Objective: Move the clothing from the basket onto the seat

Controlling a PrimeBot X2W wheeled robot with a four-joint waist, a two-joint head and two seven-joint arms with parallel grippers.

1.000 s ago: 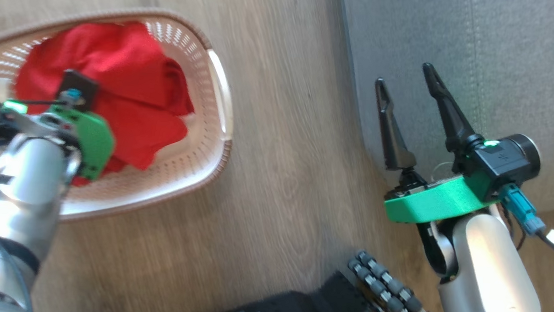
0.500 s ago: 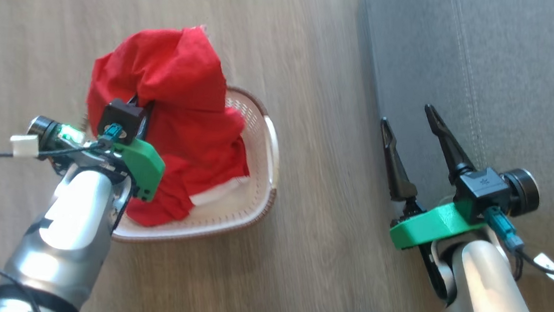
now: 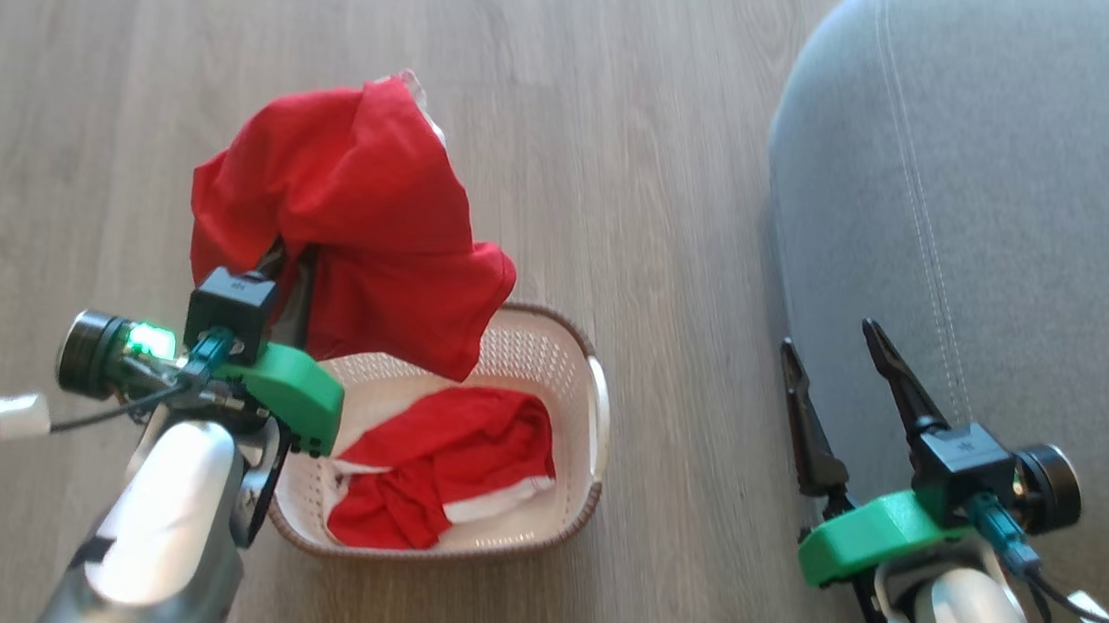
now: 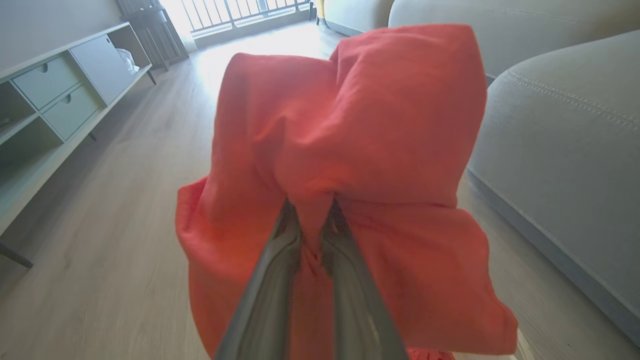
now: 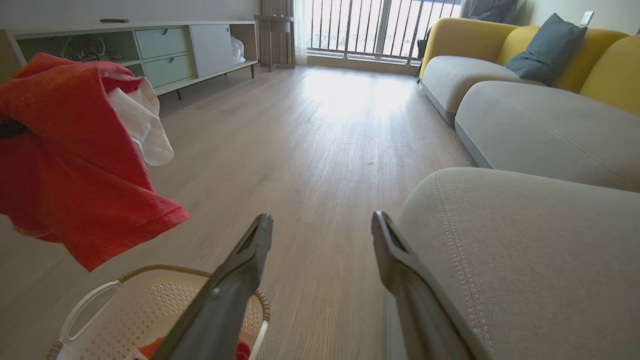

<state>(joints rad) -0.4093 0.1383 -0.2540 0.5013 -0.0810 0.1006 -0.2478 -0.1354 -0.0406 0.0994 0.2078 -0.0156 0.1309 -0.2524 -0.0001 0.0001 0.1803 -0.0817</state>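
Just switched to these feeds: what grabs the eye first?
A bright red garment hangs bunched from the shut left pincer, above the cream basket on the wood floor. A second red garment with a white edge lies inside the basket, and the right pincer stands open and empty at the edge of the grey seat.

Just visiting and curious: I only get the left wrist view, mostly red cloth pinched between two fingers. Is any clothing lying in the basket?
Observer: Yes. The head view shows a red garment with a white edge in the basket, below the held garment that the left tool pinches.
Operator: What is the other arm doing?
Observer: The right tool stands open and empty at the edge of the grey seat.
Operator: Any white on my cloth?
Observer: Yes, the right wrist view shows a white piece at its far side.
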